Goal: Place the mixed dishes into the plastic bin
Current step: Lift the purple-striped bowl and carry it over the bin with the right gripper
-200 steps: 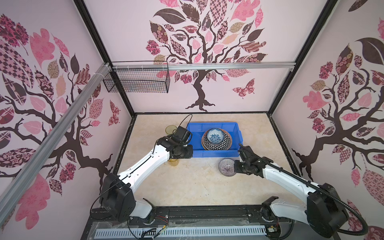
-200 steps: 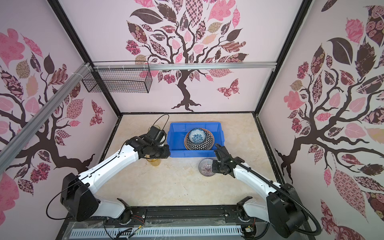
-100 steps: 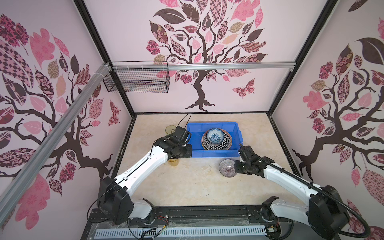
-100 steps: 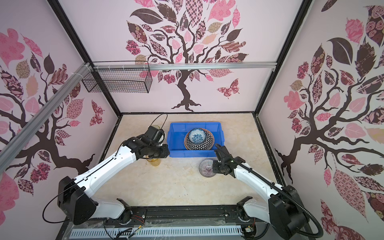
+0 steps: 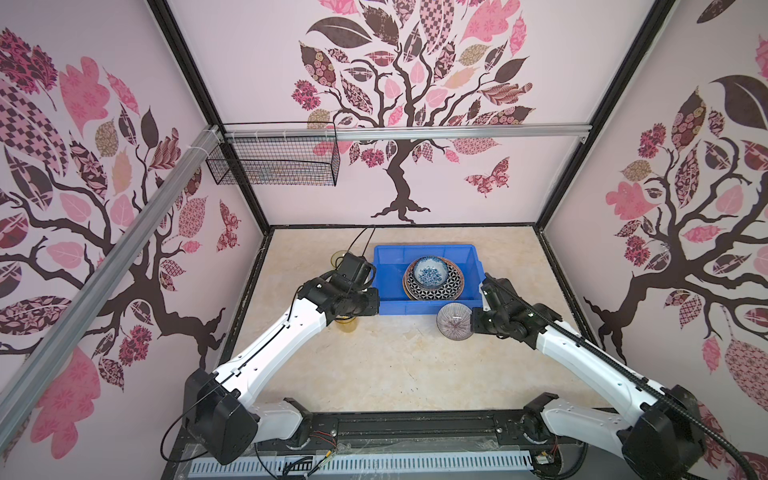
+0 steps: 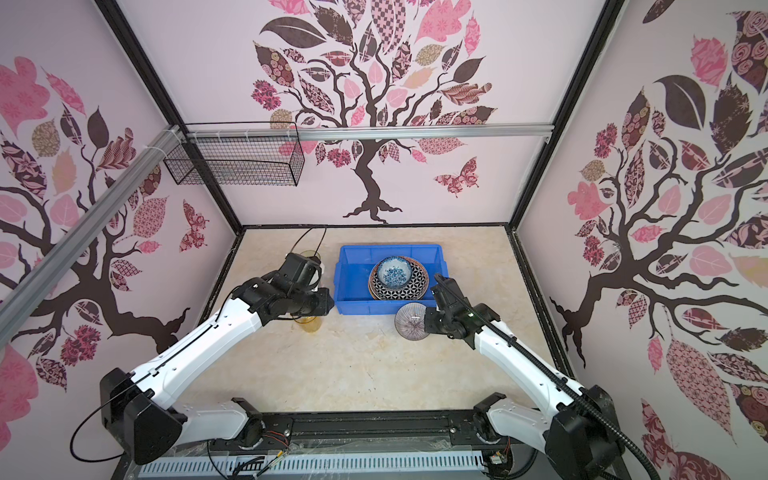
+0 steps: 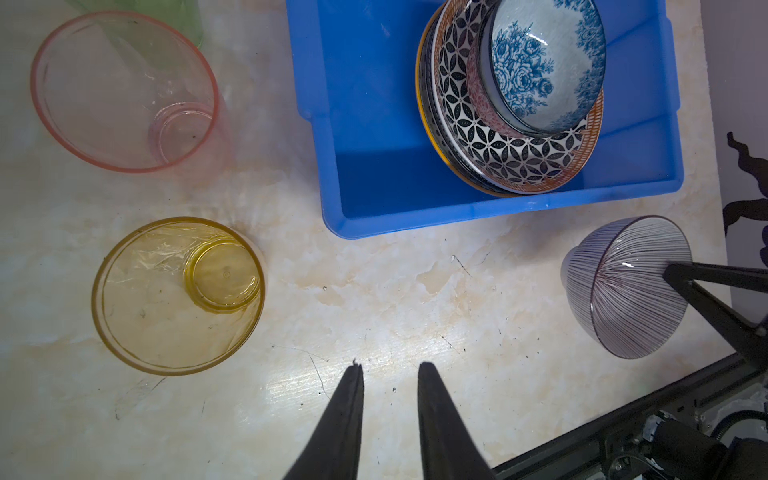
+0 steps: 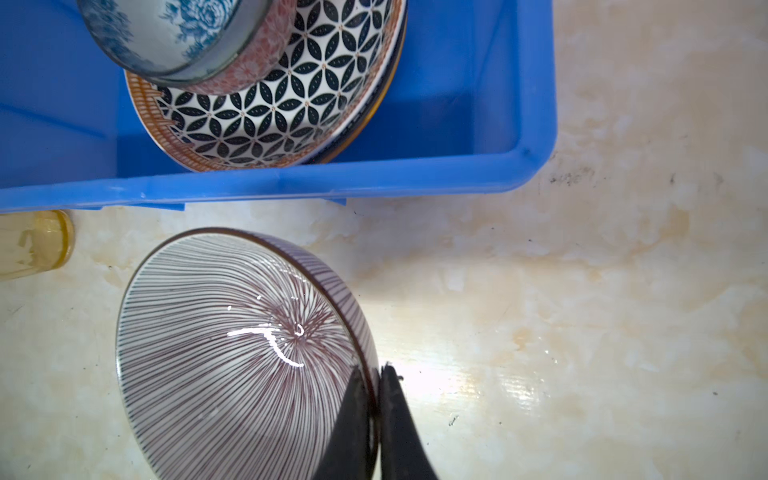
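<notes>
Right end effector (image 8: 373,372): was clamped on the rim of the striped bowl (image 8: 232,353), one finger inside and one outside.
Striped bowl: hung tilted just below the plastic bin's (image 5: 424,308) front wall, right of centre in both top views; whether its foot touched the tabletop (image 7: 374,291) could not be told.
Plastic bin: sat mid-frame, with a stack of plates (image 7: 498,137) and a blue floral bowl (image 7: 544,62) on top standing about its middle; its floor was bare on either side.
Left end effector (image 7: 390,366): fingers were slightly apart and held nothing, over bare tabletop beside the amber tumbler (image 7: 178,295).
Other tumblers: pink (image 7: 124,91) and green (image 7: 166,12) stood outside the bin, left of it in the top views.
Step in hand: probably carrying the striped bowl over the front wall.
Doing it well: lift until the bowl's low edge cleared the lipped rim, travel slowly since a one-sided rim pinch lets it swing, then lower it onto the bare floor or nest it in the floral bowl before letting go.
</notes>
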`<state>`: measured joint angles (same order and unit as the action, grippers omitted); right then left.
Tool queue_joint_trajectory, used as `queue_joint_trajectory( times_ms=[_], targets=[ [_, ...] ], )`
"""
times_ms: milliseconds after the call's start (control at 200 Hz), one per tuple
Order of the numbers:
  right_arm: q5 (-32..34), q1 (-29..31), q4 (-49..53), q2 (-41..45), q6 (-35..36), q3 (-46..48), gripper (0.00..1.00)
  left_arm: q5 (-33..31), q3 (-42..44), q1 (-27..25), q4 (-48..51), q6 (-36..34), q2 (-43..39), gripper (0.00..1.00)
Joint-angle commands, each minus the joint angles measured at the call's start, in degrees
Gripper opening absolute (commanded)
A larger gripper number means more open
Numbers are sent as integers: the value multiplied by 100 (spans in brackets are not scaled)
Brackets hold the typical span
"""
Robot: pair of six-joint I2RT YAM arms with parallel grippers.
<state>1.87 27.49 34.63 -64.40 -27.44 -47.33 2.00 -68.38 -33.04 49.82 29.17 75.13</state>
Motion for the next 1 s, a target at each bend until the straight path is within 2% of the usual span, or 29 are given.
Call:
queue_joint_trajectory(
  times_ms=[0, 145, 530, 996],
  targets=[
    [-21, 29, 88, 115, -94, -393, 0, 34, 239, 108, -70, 40, -147, 27],
    [-65, 29, 13, 57, -121, -665, 0, 236, 353, 328, -124, 27, -157, 27],
    [96, 29, -391, -289, -132, -1221, 0, 319, 434, 477, -153, -75, -174, 27],
    [129, 20, -1022, -1391, 3, -2034, 0, 327, 451, 614, -111, -227, -224, 27]
  ],
)
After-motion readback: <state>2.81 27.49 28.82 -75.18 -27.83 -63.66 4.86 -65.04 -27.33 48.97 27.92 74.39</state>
